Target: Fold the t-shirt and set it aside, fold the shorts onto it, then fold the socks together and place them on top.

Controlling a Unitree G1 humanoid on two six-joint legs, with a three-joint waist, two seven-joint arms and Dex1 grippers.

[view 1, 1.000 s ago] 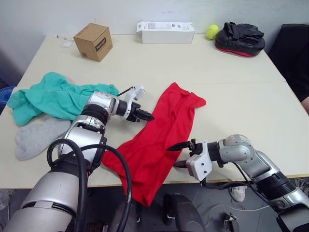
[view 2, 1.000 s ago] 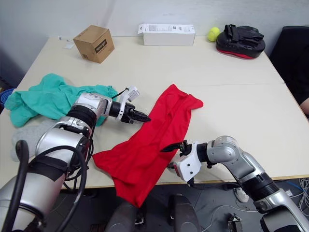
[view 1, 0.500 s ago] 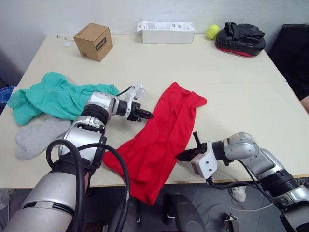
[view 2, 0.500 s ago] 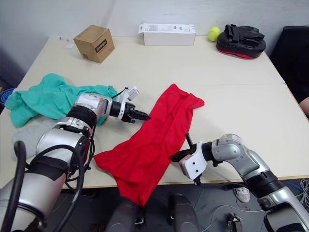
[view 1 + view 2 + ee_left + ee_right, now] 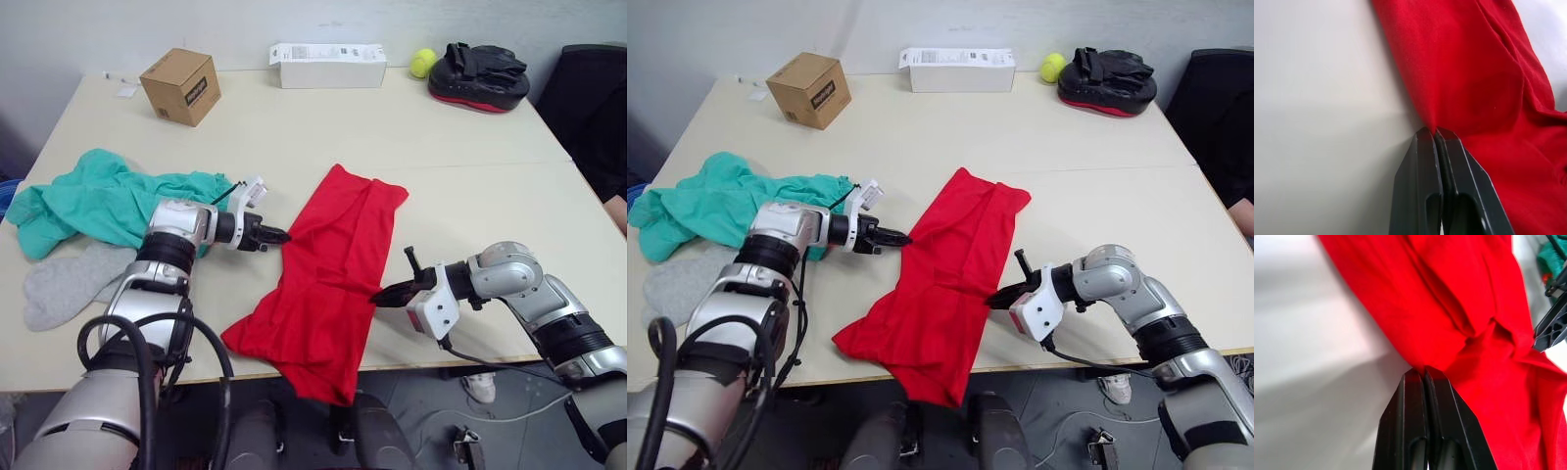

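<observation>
Viewing the t-shirt point(image 5: 333, 264): I see soft red cloth, creased into a long band, its long axis running from the table point(image 5: 470, 147) middle to the near edge, where its lower end hangs over. Left gripper point(image 5: 281, 236) is clenched on its left hem, right gripper point(image 5: 377, 296) clenched on its right hem. Crumpled teal shorts point(image 5: 98, 199) and grey knit socks point(image 5: 61, 284) lie by the left edge

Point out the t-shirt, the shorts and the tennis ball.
t-shirt point(image 5: 338, 259): left eye view, middle of the red cloth.
shorts point(image 5: 93, 201): left eye view, middle of the teal heap.
tennis ball point(image 5: 423, 63): left eye view, ball's centre.
</observation>
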